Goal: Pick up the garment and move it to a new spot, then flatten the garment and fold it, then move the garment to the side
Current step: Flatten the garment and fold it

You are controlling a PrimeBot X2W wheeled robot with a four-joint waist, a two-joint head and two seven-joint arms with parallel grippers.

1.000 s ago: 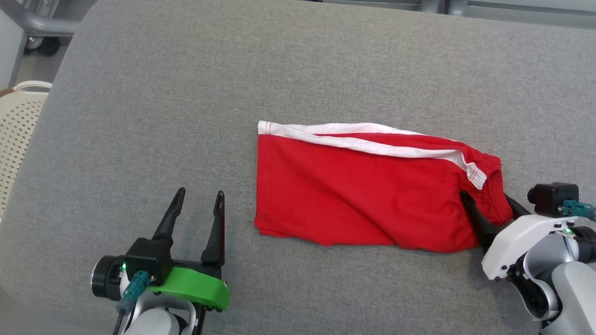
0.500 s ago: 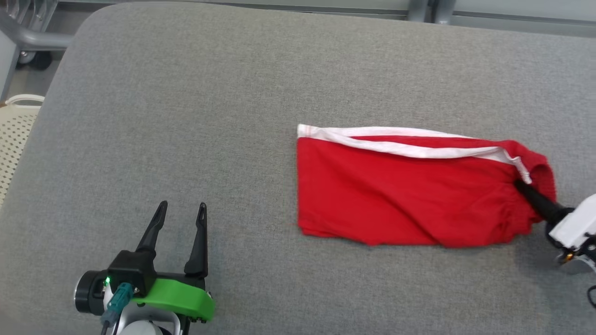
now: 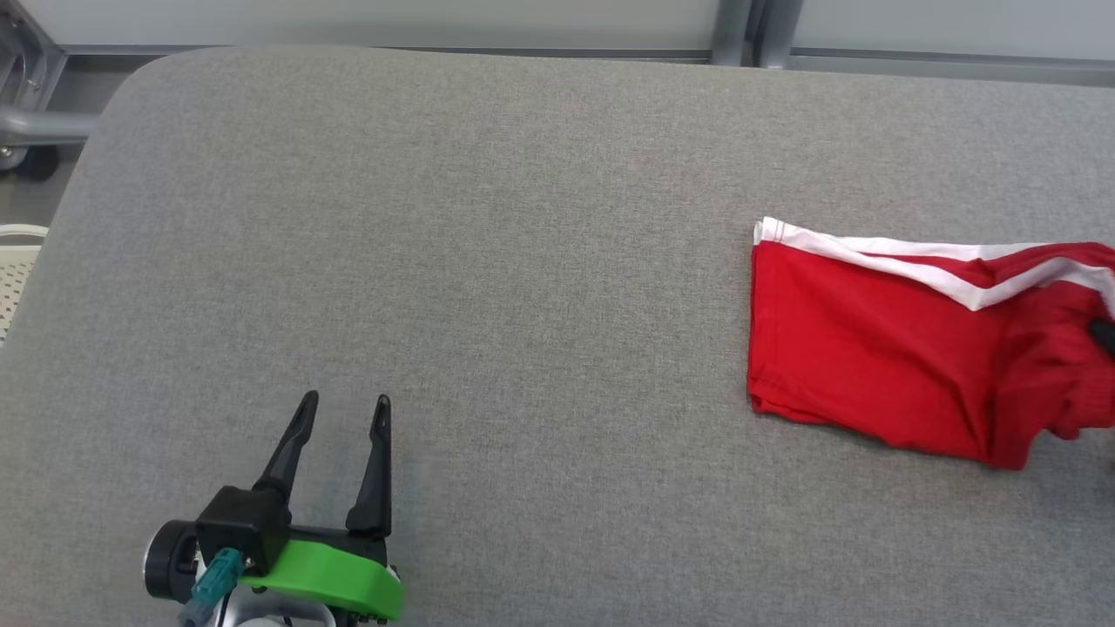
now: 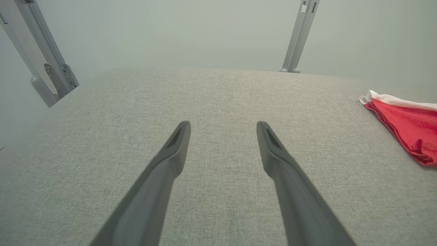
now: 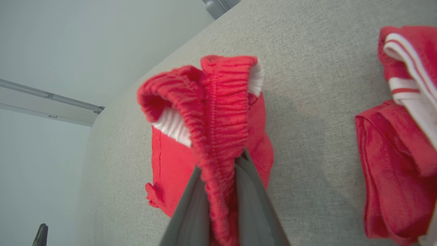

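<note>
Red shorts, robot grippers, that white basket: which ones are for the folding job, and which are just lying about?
For the job: red shorts; right gripper, shut on their waistband; grey padded table.
Just lying about: left gripper, open, holding nothing; white perforated basket beside the table; grey metal posts behind it.

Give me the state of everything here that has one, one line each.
red shorts, lying mostly flat on the grey pad, waistband end bunched up and pinched
left gripper, open, empty, well apart from the red shorts
right gripper, shut on the waistband of the red shorts
</note>
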